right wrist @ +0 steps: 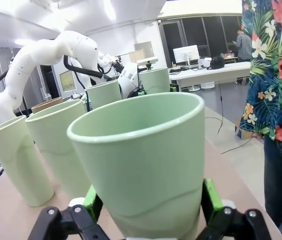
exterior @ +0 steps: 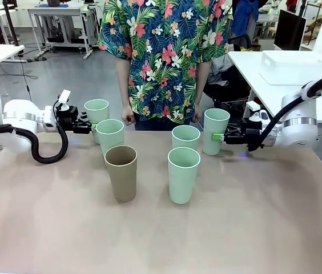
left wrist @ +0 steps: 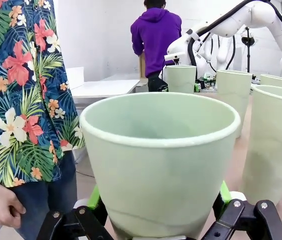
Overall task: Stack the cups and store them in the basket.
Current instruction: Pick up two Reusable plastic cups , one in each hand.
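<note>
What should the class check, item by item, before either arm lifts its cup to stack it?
1. Left gripper pads against far-left mint cup: ok.
2. Right gripper pads against far-right mint cup: ok.
3. Tan cup upright, mouth open: ok.
4. Person's hands apart from the cups: ok.
5. Held cups raised off the table: no.

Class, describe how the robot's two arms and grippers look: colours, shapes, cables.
The left arm and right arm are white and rounded, each with a grey band and a looping black cable. The left gripper and right gripper are black with green pads.
</note>
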You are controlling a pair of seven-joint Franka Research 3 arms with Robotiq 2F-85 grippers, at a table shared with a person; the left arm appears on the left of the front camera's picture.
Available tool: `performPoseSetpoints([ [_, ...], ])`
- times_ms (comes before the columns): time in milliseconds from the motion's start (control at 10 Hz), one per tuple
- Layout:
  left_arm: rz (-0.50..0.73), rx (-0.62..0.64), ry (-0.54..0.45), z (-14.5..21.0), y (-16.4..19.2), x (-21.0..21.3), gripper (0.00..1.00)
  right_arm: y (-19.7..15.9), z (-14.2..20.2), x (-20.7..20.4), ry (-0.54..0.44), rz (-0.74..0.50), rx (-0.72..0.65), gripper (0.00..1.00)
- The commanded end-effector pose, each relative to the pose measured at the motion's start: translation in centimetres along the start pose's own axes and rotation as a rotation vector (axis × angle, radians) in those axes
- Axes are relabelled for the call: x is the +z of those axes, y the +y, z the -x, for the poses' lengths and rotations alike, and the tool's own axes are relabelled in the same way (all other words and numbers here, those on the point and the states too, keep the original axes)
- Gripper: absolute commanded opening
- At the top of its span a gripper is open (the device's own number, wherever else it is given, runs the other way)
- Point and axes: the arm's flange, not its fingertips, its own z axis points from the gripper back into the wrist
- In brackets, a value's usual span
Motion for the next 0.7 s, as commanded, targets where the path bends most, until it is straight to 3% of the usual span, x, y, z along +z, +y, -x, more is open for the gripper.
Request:
performPoseSetpoints([
  [0, -0.006, 0.015, -0.037, 0.0, 0.7, -0.6, 1.0, -0.6, -0.2, -0.7, 0.009, -0.019, -0.03, 1.0],
  [600, -0.012, 0.025, -0.047, 0.1, 1.2, -0.9, 1.0, -0.5, 0.1, -1.8, 0.024, -0.056, -0.012, 1.0],
])
